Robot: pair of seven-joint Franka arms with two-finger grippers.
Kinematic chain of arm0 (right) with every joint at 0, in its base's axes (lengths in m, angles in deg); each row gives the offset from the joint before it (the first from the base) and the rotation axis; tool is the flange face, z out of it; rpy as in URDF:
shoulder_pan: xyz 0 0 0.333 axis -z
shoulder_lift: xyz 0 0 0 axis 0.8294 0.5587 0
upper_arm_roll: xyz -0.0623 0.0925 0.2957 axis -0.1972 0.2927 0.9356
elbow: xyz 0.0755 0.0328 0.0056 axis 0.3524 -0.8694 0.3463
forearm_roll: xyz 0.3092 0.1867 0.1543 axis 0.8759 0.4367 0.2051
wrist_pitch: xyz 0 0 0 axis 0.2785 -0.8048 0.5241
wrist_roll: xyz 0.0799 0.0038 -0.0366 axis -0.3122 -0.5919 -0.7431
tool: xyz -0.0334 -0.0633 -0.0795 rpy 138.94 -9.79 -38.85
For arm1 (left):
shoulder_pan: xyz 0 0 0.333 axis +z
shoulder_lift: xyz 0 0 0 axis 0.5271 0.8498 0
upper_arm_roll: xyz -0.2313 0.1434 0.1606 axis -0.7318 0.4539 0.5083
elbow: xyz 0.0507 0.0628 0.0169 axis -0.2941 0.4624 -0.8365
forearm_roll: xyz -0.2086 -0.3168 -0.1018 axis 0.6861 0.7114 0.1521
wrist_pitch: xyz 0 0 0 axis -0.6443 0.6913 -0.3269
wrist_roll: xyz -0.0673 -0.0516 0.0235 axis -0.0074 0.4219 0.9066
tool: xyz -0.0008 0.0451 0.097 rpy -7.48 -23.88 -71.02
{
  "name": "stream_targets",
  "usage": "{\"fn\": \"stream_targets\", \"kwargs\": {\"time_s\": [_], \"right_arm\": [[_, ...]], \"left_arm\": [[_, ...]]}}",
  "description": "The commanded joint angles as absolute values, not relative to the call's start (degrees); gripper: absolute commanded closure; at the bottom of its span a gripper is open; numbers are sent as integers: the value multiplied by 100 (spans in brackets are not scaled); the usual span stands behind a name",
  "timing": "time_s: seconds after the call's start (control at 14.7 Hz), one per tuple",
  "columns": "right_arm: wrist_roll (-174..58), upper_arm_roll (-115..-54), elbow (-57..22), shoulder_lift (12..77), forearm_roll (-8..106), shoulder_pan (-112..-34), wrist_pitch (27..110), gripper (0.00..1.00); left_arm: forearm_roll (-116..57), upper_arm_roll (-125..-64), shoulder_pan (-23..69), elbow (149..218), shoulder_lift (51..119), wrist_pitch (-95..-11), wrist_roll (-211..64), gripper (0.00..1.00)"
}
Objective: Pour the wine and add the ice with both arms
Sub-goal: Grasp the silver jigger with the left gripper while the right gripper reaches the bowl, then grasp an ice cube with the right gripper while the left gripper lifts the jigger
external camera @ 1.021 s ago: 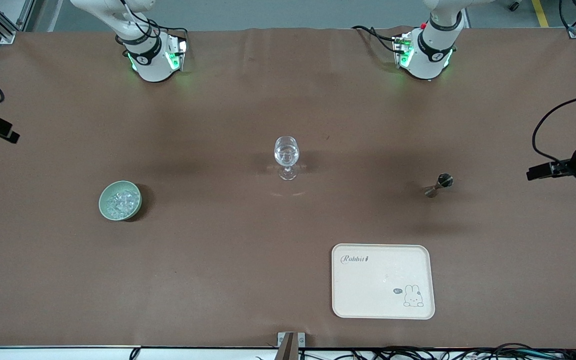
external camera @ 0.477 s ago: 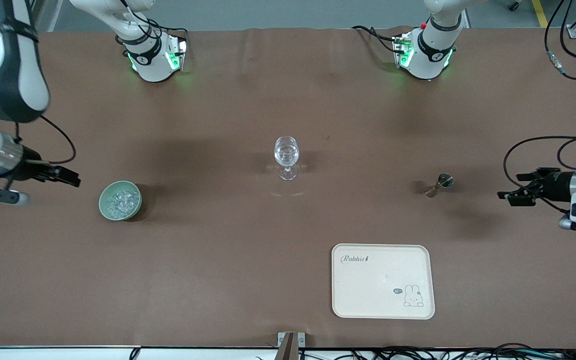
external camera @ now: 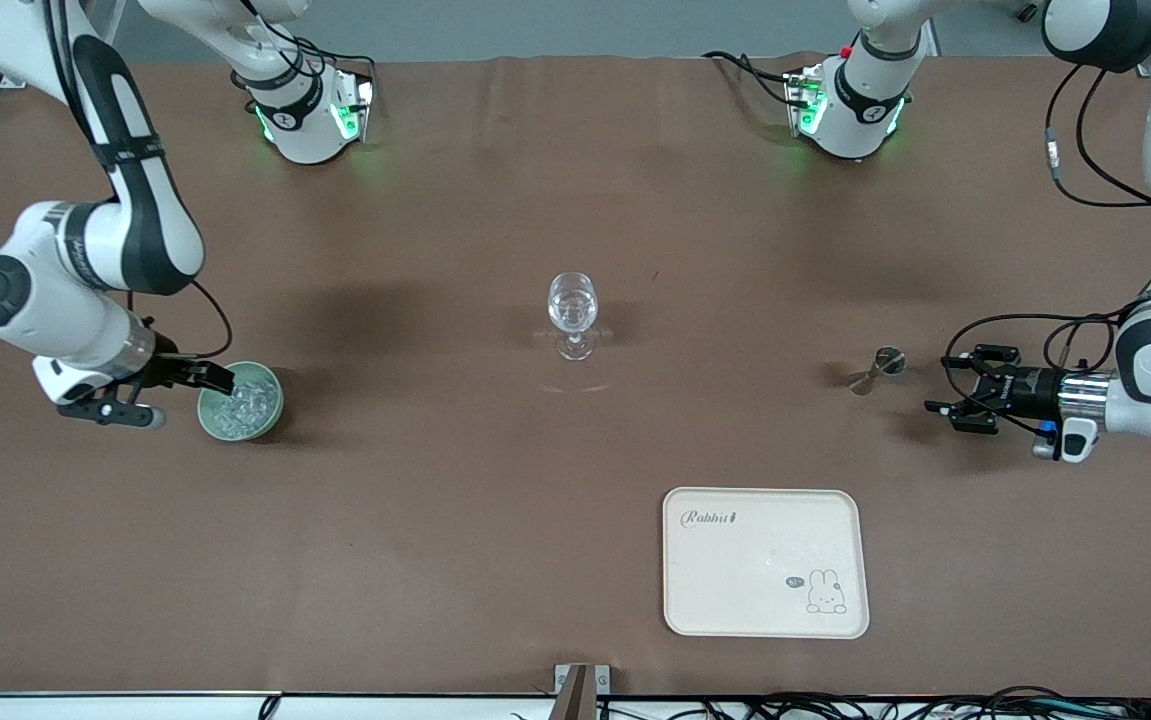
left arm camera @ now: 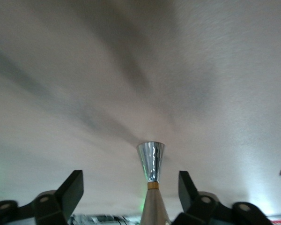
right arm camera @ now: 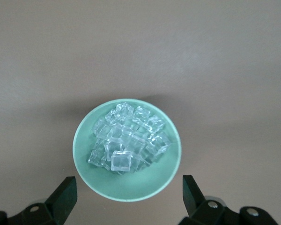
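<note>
The right arm reaches down from its base, elbow bent out toward its own end of the table, and its wrist turns so that the right gripper [external camera: 207, 377] hangs over the rim of the pale green bowl [external camera: 266, 419]; in the right wrist view the fingers [right arm camera: 64, 193] stand spread wide, holding nothing, with the bowl between them below. The ice [external camera: 241, 405] lies heaped in that bowl as a pile of small clear cubes [right arm camera: 129, 138], and the bowl sits on the brown table [external camera: 435, 500] toward the right arm's end. The left arm comes down along its own end of the table, forearm laid low and nearly level, and the left gripper [external camera: 945, 397] points at the metal jigger [external camera: 877, 370], near it but not touching. Its fingers [left arm camera: 70, 190] are likewise spread apart and empty, the jigger [left arm camera: 151, 159] standing upright between them in the left wrist view. The wine glass [external camera: 573, 312] stands upright at the middle of the table, well apart from both grippers. A cream tray [external camera: 695, 590] with a rabbit print lies nearer the front camera than the jigger.
</note>
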State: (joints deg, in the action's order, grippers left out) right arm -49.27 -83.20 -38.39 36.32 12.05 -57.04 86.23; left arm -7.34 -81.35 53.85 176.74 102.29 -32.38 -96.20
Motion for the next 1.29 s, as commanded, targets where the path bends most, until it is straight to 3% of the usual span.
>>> {"fn": "stream_targets", "kwargs": {"time_s": [0.0,0.41,1.23], "right_arm": [[-4885,-8333,-3895,3842,1289,-5744,8818,8],[-4885,-8324,-3939,4044,1297,-5762,8844,37],[-4920,-8289,-3965,4194,1631,-5797,8933,41]], "left_arm": [[-352,-8195,5440,17951,10129,-3172,-9707,18],[26,-8221,5405,18232,10243,-3163,-9707,28],[334,-8317,5369,18285,10366,-3163,-9628,42]]}}
